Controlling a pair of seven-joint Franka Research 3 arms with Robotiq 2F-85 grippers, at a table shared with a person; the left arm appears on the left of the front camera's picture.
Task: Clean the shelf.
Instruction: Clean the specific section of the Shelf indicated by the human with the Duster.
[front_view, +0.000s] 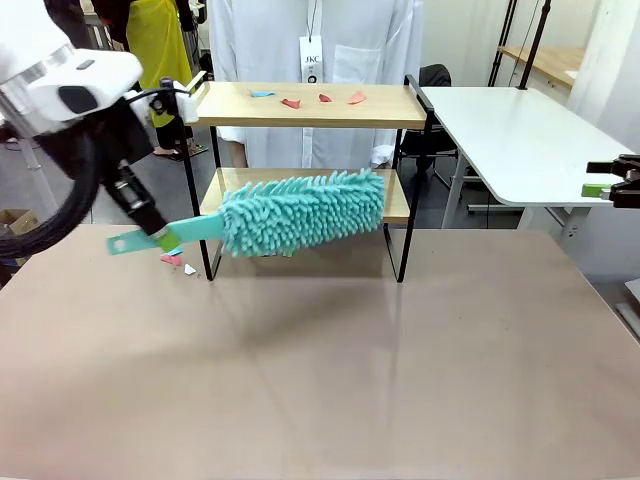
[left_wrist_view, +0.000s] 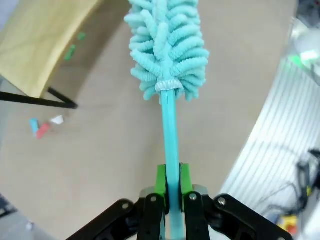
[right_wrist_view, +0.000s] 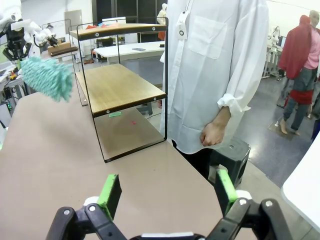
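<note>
L gripper (front_view: 160, 238) clamped on duster (front_view: 300, 212) handle, shelf (front_view: 230, 104) at its 2 o'clock, duster head before lower board, R gripper (right_wrist_view: 167, 189) wide open

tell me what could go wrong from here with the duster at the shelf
The left tool grips the duster by its thin handle, far behind the head, so it may twist when pressed on a board. Sweeping the scraps off the shelf top could drop them on the table, where bits lie, or toward the person.
</note>
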